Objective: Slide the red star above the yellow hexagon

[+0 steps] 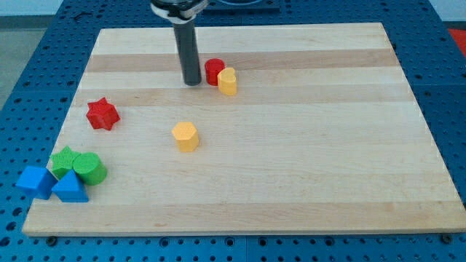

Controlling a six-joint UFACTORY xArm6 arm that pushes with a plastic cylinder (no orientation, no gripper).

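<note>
The wooden surface (pixel 291 167) fills most of the view, a pale board of lengthwise planks resting on a blue perforated bench (pixel 451 87) that shows around its edges.

Next in size is the dark rod (pixel 189 51), which comes down from the view's top, a little left of centre. It carries no fingers, so nothing here is spread, pressed together or pinching anything. My tip (pixel 192 82) sits on the board in the upper part, just to the view's left of a red cylinder (pixel 212 70); whether the two actually touch cannot be told. Touching that red cylinder on its right and slightly lower is a yellow block (pixel 228 81) with a rounded top, whose exact shape is hard to make out.

In the bottom left corner four blocks huddle together: a green star-like block (pixel 65 160), a green cylinder (pixel 90 169) just to its right, a blue block (pixel 35 181) at the far left of the group, whose shape is unclear, and a blue triangular block (pixel 70 188) below the two green ones.

The red star (pixel 102 113) lies alone at the left side of the board, well apart from my tip, which is up and to its right. The yellow hexagon (pixel 186 136) stands near the middle, to the right of the red star and slightly lower, and below my tip.
</note>
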